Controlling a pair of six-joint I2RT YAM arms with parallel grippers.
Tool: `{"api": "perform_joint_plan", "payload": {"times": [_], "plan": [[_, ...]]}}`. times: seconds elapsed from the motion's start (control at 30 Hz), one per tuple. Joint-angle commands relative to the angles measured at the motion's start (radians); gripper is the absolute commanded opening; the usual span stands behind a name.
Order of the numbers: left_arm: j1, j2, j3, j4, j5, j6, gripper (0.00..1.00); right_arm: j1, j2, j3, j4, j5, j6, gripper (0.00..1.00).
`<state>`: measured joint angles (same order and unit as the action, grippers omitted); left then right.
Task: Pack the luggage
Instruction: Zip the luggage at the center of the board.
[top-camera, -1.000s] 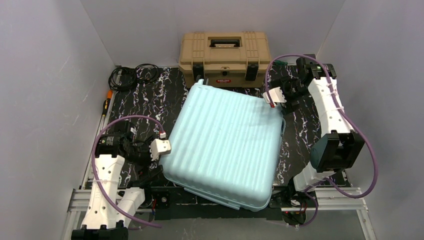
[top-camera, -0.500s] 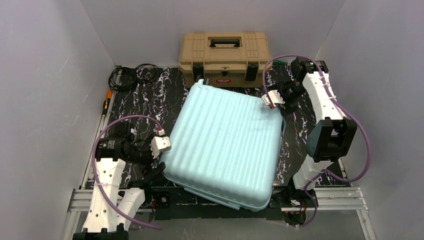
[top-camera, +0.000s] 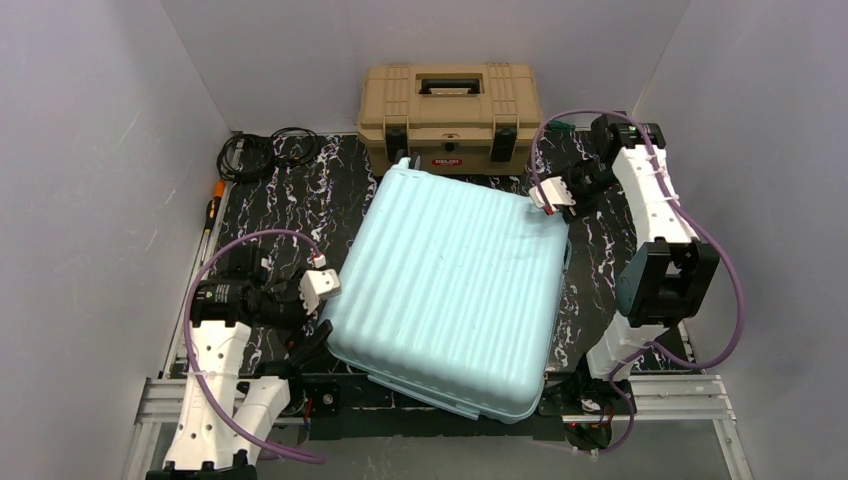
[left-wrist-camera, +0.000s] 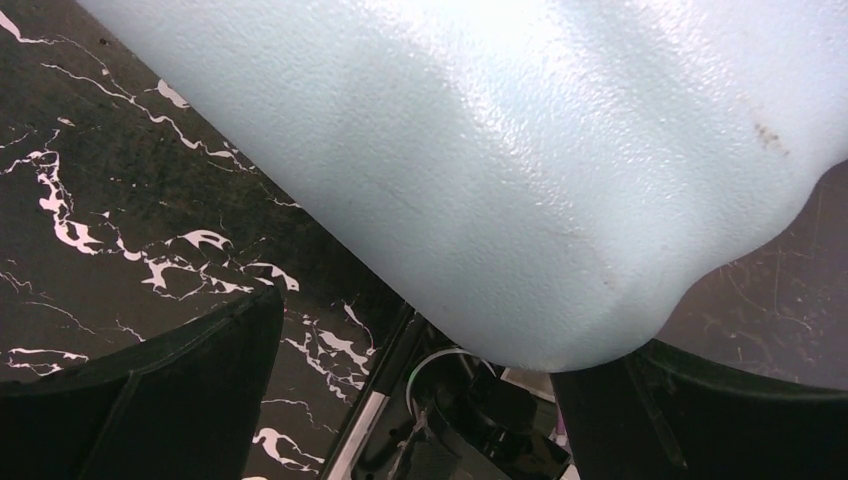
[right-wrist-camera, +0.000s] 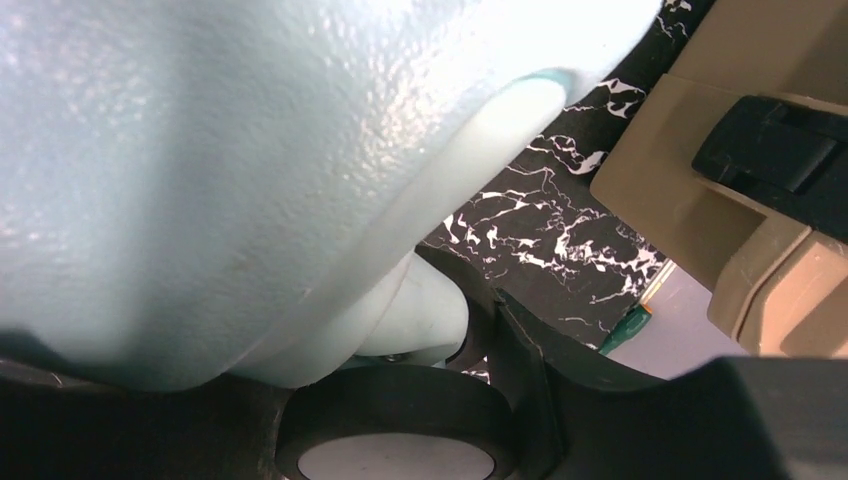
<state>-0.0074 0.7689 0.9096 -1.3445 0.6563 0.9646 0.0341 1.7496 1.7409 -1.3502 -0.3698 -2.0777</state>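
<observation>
luggage (top-camera: 450, 290) inside: hidden by closed shell | wheel (right-wrist-camera: 400, 415): cut by frame edge | toolbox (right-wrist-camera: 670, 200): cropped

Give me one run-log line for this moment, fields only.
luggage: closed, flat on table | left gripper: open, at its left edge | right gripper: at far-right corner, grip unclear | toolbox: shut, behind

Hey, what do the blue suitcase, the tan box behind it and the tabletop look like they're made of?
The luggage: likely hard moulded plastic, pale mint, ribbed, with a fine pebbled, slightly glossy grain up close. The toolbox: rigid tan plastic by its moulded edges, matte. The table: black with white marble-like veining, perhaps a printed mat or laminate; unclear which.
</observation>
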Motion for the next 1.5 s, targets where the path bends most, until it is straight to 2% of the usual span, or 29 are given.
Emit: {"api": "perform_joint_plan", "payload": {"times": [0.0, 0.17, 0.3, 0.53, 0.87, 1.3, 1.47], "plan": [[0.000, -0.002, 0.022, 0.256, 0.137, -0.136, 0.98, 0.018, -0.128, -0.047, 0.066, -0.161, -0.019, 0.01], [0.000, -0.005, 0.048, 0.310, 0.163, -0.224, 0.98, -0.073, -0.188, -0.040, 0.154, -0.261, 0.052, 0.01], [0.000, 0.005, 0.084, 0.335, 0.182, -0.272, 0.98, -0.115, -0.226, -0.070, 0.193, -0.276, 0.066, 0.01], [-0.003, 0.009, 0.120, 0.361, 0.185, -0.322, 0.98, -0.165, -0.311, -0.253, 0.350, -0.255, 0.150, 0.01], [-0.008, -0.028, 0.018, 0.428, 0.009, -0.328, 0.98, -0.261, -0.386, -0.377, 0.398, -0.288, 0.173, 0.01], [-0.008, -0.027, -0.044, 0.664, -0.279, -0.506, 0.98, -0.370, -0.420, -0.427, 0.369, -0.315, 0.185, 0.01], [-0.013, 0.044, -0.030, 0.722, -0.306, -0.594, 0.98, -0.388, -0.441, -0.450, 0.348, -0.315, 0.183, 0.01]]}}
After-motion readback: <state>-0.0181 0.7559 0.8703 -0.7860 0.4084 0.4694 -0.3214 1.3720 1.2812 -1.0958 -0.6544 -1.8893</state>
